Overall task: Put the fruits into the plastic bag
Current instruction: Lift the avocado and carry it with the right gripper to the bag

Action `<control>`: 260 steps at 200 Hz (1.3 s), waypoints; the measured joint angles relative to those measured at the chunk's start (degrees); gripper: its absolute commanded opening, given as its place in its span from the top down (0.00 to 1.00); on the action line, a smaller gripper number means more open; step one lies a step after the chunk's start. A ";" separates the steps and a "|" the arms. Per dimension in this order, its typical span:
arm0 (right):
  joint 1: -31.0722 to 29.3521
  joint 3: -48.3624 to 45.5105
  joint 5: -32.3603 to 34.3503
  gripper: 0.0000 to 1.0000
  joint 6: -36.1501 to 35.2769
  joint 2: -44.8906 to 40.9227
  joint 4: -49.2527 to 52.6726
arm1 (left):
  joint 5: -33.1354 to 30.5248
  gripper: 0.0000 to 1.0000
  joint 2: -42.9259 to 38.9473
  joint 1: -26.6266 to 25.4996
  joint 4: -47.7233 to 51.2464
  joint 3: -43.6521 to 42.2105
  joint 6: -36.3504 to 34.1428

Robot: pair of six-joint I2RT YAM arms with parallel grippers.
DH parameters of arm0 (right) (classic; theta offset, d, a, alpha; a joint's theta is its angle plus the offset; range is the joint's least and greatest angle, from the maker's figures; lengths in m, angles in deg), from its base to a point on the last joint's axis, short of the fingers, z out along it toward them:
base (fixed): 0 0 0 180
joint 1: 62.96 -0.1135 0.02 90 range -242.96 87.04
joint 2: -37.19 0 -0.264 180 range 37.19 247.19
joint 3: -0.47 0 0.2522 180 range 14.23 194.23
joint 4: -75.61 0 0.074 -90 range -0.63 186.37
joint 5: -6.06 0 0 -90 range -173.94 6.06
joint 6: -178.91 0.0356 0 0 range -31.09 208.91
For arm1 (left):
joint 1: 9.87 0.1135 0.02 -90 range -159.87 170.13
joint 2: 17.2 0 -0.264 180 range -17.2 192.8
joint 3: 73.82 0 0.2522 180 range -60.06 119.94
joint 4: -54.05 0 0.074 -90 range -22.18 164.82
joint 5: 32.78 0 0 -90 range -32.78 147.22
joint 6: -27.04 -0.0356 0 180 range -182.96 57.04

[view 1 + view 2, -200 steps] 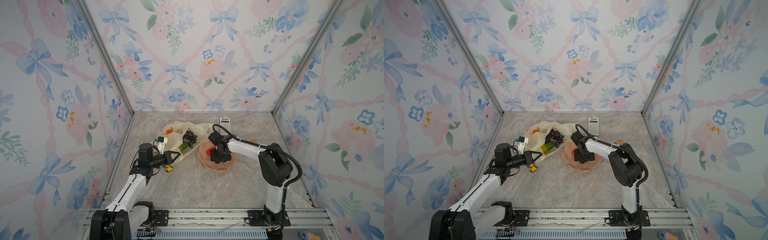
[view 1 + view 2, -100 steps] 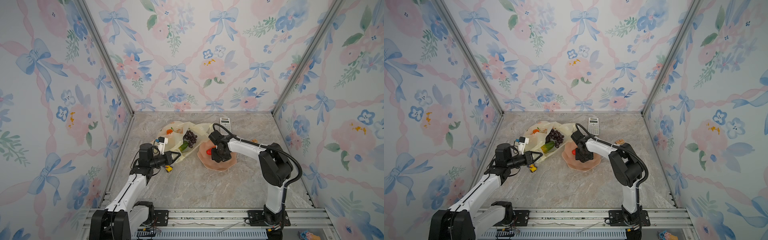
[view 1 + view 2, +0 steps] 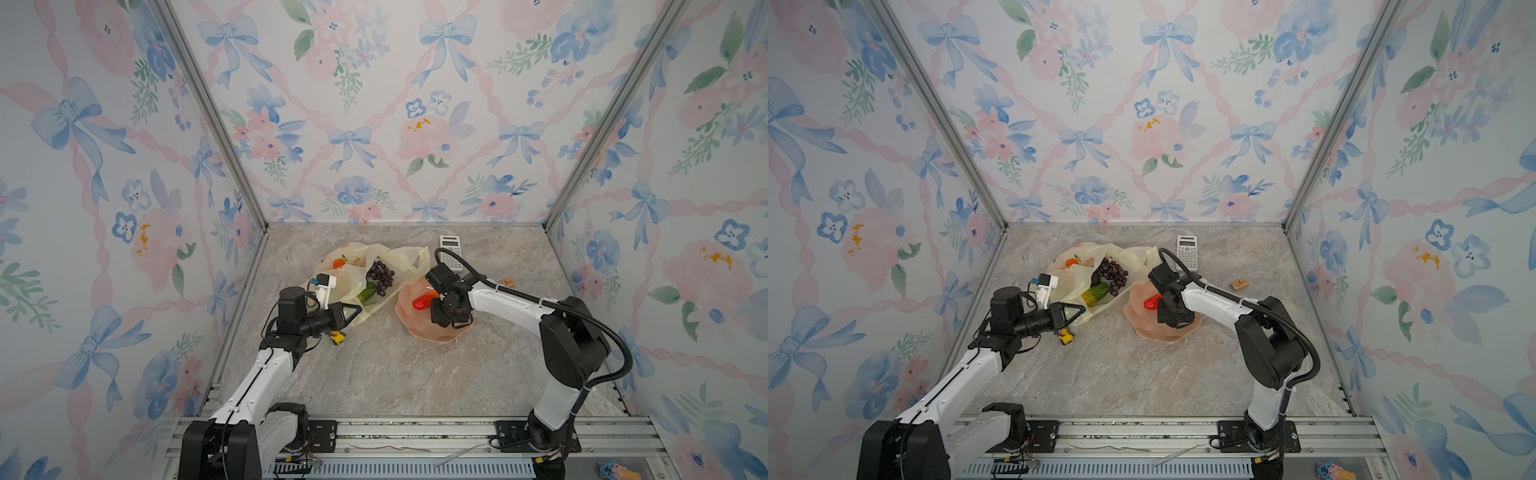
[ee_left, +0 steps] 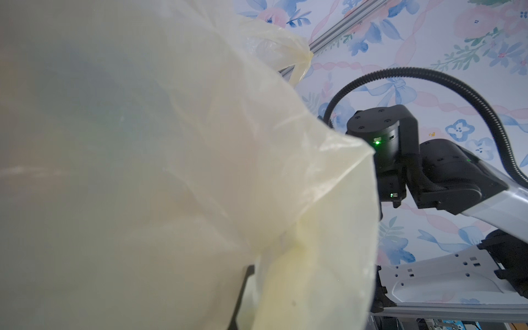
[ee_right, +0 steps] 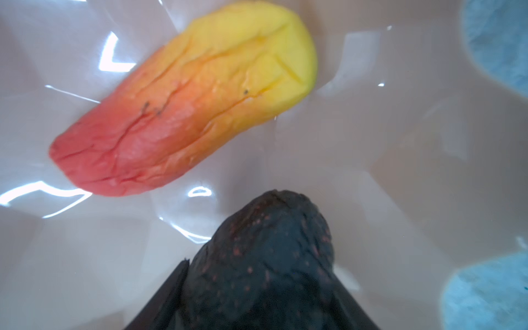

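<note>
The bag lies on the table, near the back and a bit to the left. It is thin, pale yellow and crinkly. Its mouth is open toward the front. The grapes lie in the open mouth. The green fruit lies just beside them, closer to the front.

The left gripper is closed tight on the front edge of the bag and holds it up a little. In the left wrist view the bag fills most of the picture. A small toy duck sits on the table just under this gripper.

The pink plate sits to the right of the bag, close to it. The red and yellow fruit lies on the plate.

The right gripper points down over the plate. Its jaws are partly closed and press on both sides of the dark avocado. The avocado is just beside the red and yellow fruit, but they do not touch. It is hard to tell if the avocado is off the plate or resting on it.

A calculator lies behind the plate, near the back wall.
</note>
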 measured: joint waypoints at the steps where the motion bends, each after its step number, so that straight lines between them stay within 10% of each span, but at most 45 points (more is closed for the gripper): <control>1: 0.00 -0.09 0.04 0.46 0.00 -0.39 0.07 | -0.02 1.00 0.00 0.00 0.02 0.00 -0.02; 141: -2.56 1.73 -13.66 0.48 4.42 -23.32 -1.66 | 0.00 1.00 0.00 -0.42 0.02 0.00 -0.02; 260: -3.37 31.01 -30.25 0.49 5.53 3.28 -3.93 | -0.55 1.00 0.00 -0.85 0.07 0.00 -0.04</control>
